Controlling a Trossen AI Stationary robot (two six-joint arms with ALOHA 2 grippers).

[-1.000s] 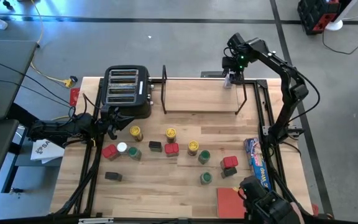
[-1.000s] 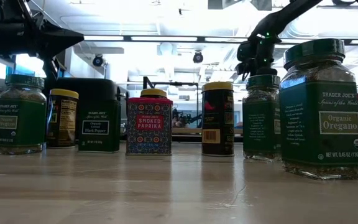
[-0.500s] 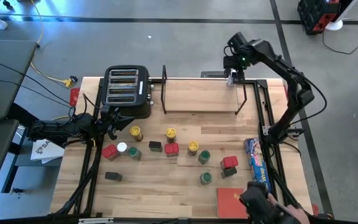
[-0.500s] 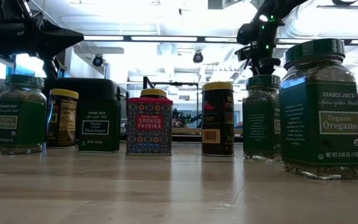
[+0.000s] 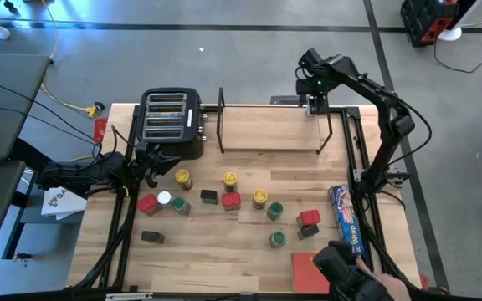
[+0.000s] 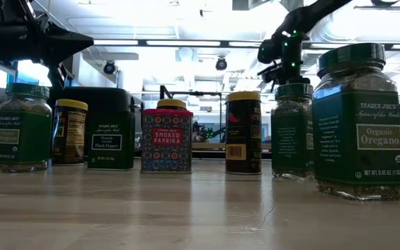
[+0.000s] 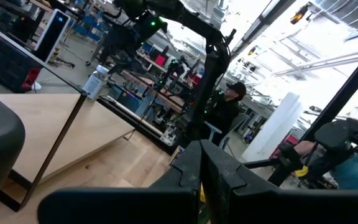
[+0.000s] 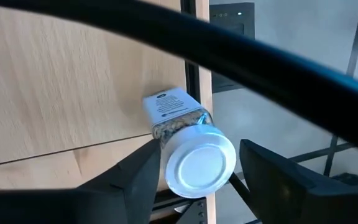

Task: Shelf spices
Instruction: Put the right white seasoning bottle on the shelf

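A clear spice jar with a white lid (image 8: 201, 163) stands on the far right corner of the shelf (image 5: 274, 130), a light-wood board in a black wire frame. My right gripper (image 8: 201, 180) hangs over it, pointing steeply down and open. One finger stands on each side of the lid with a narrow gap. Several more spices stand on the table before the shelf: yellow-lidded jars (image 5: 230, 179), green-lidded jars (image 5: 274, 210), red tins (image 5: 231, 201) and black tins (image 5: 209, 196). My left gripper (image 5: 153, 163) waits shut at the table's left, beside the toaster.
A black four-slot toaster (image 5: 171, 124) stands left of the shelf. A long blue box (image 5: 346, 219) and a flat red square (image 5: 308, 269) lie at the near right. A person's dark device (image 5: 346, 269) reaches in over the near right edge.
My right gripper has stayed over the shelf's far right corner, tipping and swinging a little toward the table's left. The white-lidded jar has kept its place on the board. The dark device at the near right edge has shifted left.
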